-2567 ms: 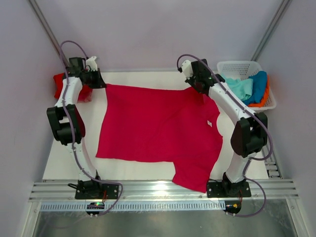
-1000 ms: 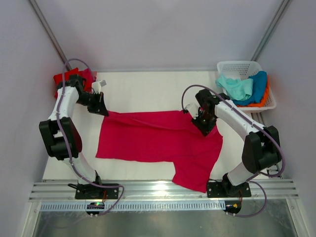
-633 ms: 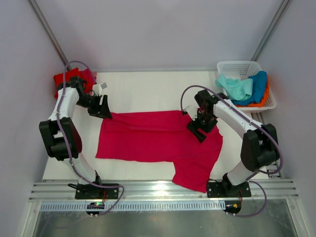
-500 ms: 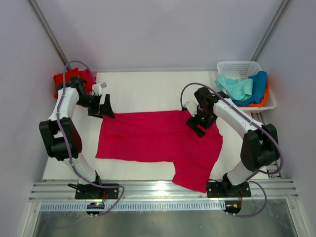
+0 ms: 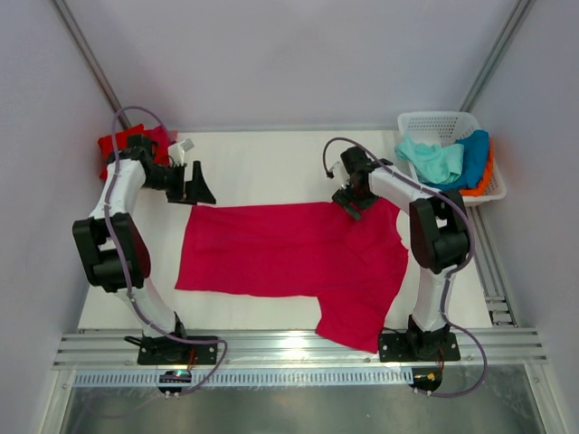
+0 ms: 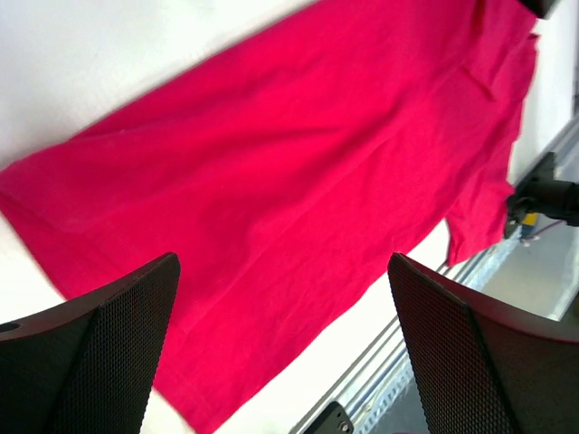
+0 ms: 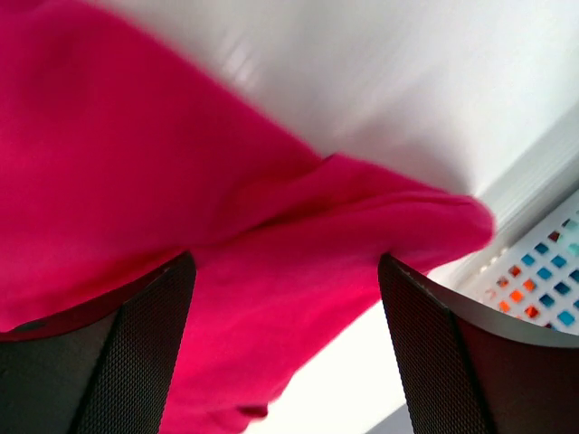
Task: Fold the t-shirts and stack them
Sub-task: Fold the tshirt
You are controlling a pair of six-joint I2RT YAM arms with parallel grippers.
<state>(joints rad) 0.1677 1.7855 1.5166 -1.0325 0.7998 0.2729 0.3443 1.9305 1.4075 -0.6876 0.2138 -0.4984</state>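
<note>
A crimson-pink t-shirt (image 5: pixel 289 253) lies on the white table (image 5: pixel 271 163), its far part doubled over toward the near edge and one sleeve hanging over the front rail. My left gripper (image 5: pixel 194 185) hovers open just beyond the shirt's far-left corner. In the left wrist view the shirt (image 6: pixel 298 181) spreads below the wide, empty left gripper (image 6: pixel 282 271). My right gripper (image 5: pixel 353 201) stands open over the shirt's far-right corner. The right wrist view has a folded sleeve edge of the shirt (image 7: pixel 181 181) under the empty right gripper (image 7: pixel 285 267). A folded red t-shirt (image 5: pixel 136 143) rests at the back left.
A white lattice basket (image 5: pixel 432 122) at the back right holds mint-green (image 5: pixel 434 158), blue (image 5: pixel 472 154) and orange (image 5: pixel 488 176) tees; its lattice (image 7: pixel 543 280) shows in the right wrist view. The metal rail (image 5: pixel 298 348) runs along the table's front edge.
Both grippers have opened and let go of the shirt's folded-over edge. The left one has moved toward the near edge, the right one down and toward the near edge. The shirt lies still.
</note>
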